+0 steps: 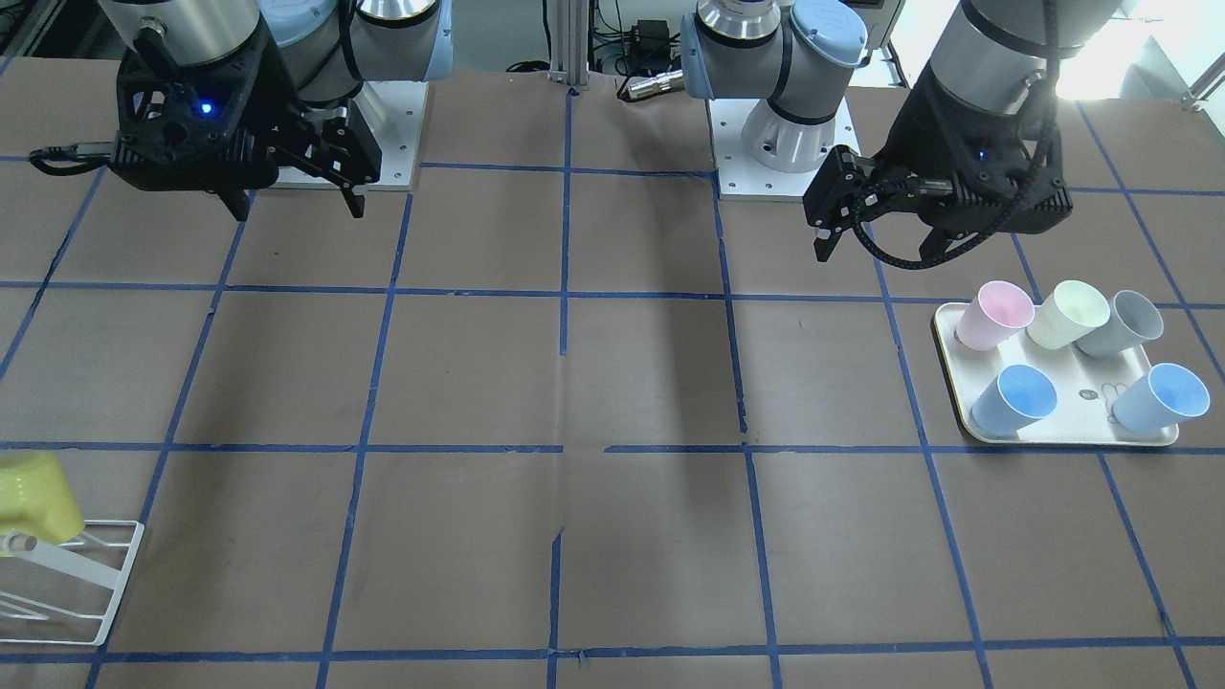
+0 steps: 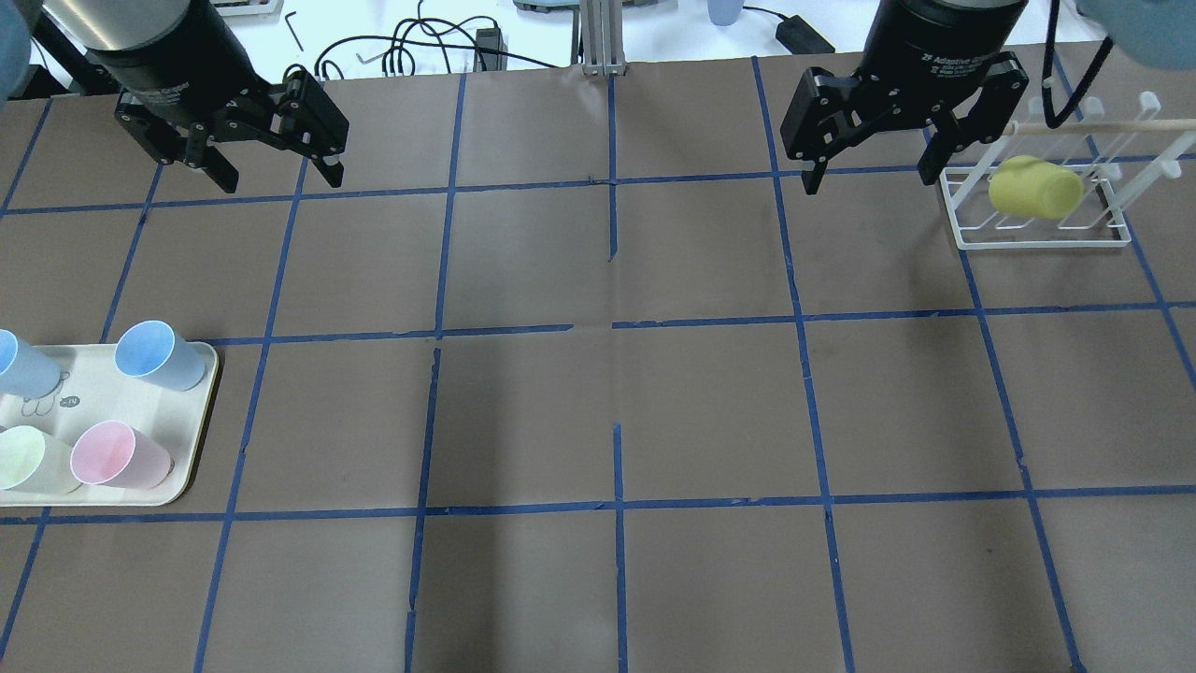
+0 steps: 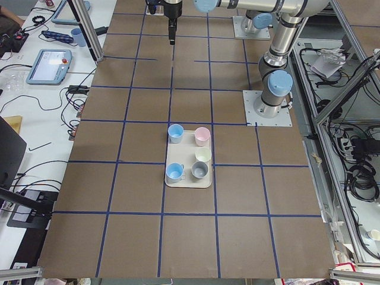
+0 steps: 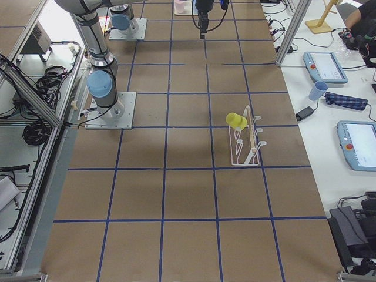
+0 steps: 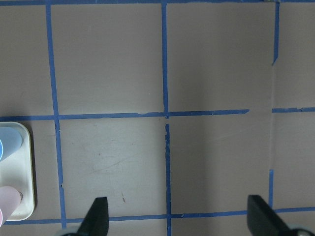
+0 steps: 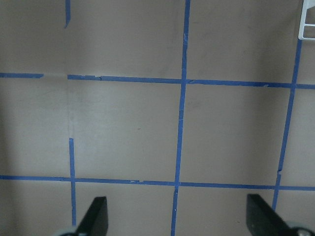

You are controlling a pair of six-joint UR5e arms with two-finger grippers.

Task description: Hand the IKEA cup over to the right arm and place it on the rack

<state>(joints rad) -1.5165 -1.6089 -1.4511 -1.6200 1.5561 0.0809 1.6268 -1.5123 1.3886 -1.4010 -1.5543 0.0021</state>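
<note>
The yellow IKEA cup (image 2: 1035, 187) hangs tilted on the white wire rack (image 2: 1037, 239) at the far right of the table. It also shows in the front view (image 1: 33, 498) on the rack (image 1: 91, 574), and in the exterior right view (image 4: 236, 121). My right gripper (image 2: 871, 178) is open and empty, hovering just left of the rack, apart from the cup. It shows open in the front view (image 1: 297, 211) and in its wrist view (image 6: 178, 219). My left gripper (image 2: 277, 173) is open and empty at the far left, also in its wrist view (image 5: 178, 219).
A cream tray (image 2: 201, 449) at the left holds a pink cup (image 2: 117, 455), a pale cream cup (image 2: 23, 460), a grey cup (image 1: 1122, 323) and two blue cups (image 2: 157, 353). Blue tape lines grid the brown table. A rack corner (image 6: 309, 24) shows in the right wrist view.
</note>
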